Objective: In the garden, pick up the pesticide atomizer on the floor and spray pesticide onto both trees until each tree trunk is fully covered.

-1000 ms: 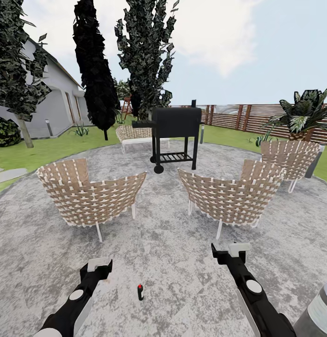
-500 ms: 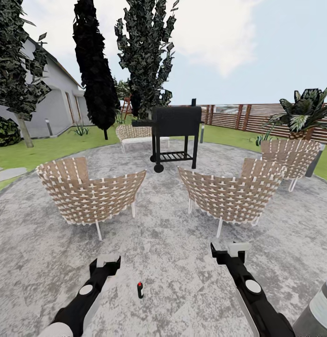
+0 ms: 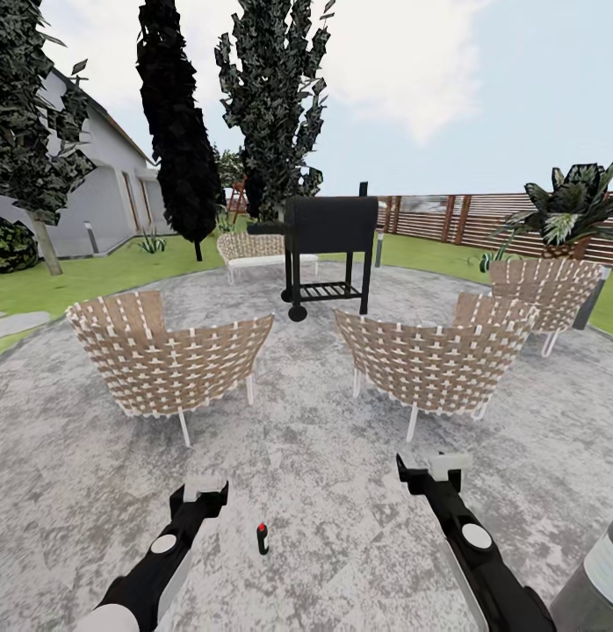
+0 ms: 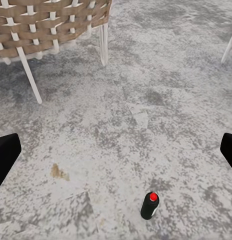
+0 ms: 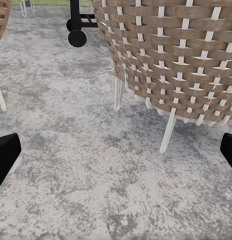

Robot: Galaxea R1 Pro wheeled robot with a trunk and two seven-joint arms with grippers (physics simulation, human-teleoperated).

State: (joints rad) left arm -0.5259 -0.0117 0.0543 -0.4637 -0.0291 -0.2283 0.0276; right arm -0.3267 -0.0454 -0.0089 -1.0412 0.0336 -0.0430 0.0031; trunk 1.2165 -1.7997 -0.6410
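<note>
The pesticide atomizer [image 3: 263, 538] is a small black bottle with a red cap, standing upright on the grey stone patio between my arms. In the left wrist view the atomizer [image 4: 149, 205] lies below and ahead of my left gripper [image 4: 116, 152], whose fingers [image 4: 6, 156] are spread wide, so it is open and empty. In the head view my left gripper [image 3: 204, 488] hangs just left of the bottle, apart from it. My right gripper [image 3: 432, 465] is open over bare paving. Far off, a dark-green tree [image 3: 30, 132] with a leaning pale trunk [image 3: 48, 250] stands on the lawn [image 3: 96, 276].
Two woven chairs [image 3: 170, 364] [image 3: 429, 364] stand close ahead, with a third chair [image 3: 544, 294] at the right. A black grill [image 3: 328, 250] is behind them, in front of another tall tree [image 3: 276, 105]. A narrow black tree [image 3: 179, 132], a house [image 3: 104, 193] and a slat fence [image 3: 482, 215] lie beyond.
My left arm has swung right and forward, bringing its gripper closer to the atomizer. The right arm and the bottle have stayed put.
</note>
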